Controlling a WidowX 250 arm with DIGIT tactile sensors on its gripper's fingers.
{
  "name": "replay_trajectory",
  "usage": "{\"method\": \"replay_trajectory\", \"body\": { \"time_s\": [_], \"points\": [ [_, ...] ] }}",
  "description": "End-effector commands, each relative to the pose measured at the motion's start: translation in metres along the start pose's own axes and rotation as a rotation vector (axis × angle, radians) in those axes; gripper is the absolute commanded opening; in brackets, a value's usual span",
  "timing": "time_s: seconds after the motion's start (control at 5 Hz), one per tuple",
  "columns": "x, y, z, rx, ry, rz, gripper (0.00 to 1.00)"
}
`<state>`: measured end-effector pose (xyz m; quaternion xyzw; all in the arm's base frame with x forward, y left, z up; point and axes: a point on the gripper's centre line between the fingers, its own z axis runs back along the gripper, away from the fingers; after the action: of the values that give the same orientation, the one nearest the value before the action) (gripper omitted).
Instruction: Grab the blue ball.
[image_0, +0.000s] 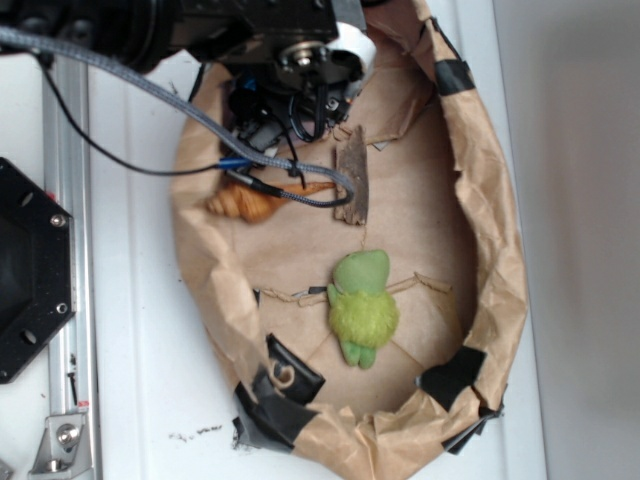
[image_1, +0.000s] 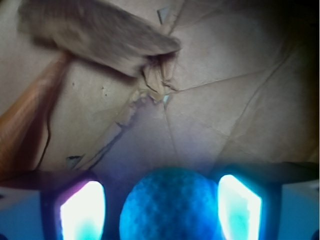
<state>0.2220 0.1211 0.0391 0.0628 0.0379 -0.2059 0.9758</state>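
Note:
The blue ball (image_1: 170, 210), dimpled and teal-blue, lies on the brown paper at the bottom of the wrist view, between the two glowing pads (image_1: 82, 212) of my gripper (image_1: 161, 197). The gripper is open and straddles the ball. A dark gap shows between the left pad and the ball, while the right pad stands very close to it. In the exterior view the gripper (image_0: 265, 120) hangs at the upper left inside the paper basin, and the ball is hidden under the arm.
A paper-bag basin with taped, raised walls (image_0: 500, 250) surrounds everything. Inside lie a spiral seashell (image_0: 245, 205), a wood piece (image_0: 353, 188) and a fuzzy green plush toy (image_0: 362, 305). A braided cable (image_0: 200, 130) crosses the left rim. The wood piece (image_1: 95, 37) shows ahead of the gripper.

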Motion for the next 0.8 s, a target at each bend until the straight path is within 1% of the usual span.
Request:
{"method": "replay_trajectory", "body": {
  "time_s": [0.0,0.2,0.4,0.6],
  "points": [
    [-0.01,0.004,0.026,0.014,-0.042,0.05,1.0],
    [-0.016,-0.003,0.055,-0.003,-0.102,0.051,1.0],
    [-0.016,-0.004,0.059,0.003,-0.107,0.054,1.0],
    [-0.011,0.0,0.038,0.012,-0.086,0.05,1.0]
  ]
}}
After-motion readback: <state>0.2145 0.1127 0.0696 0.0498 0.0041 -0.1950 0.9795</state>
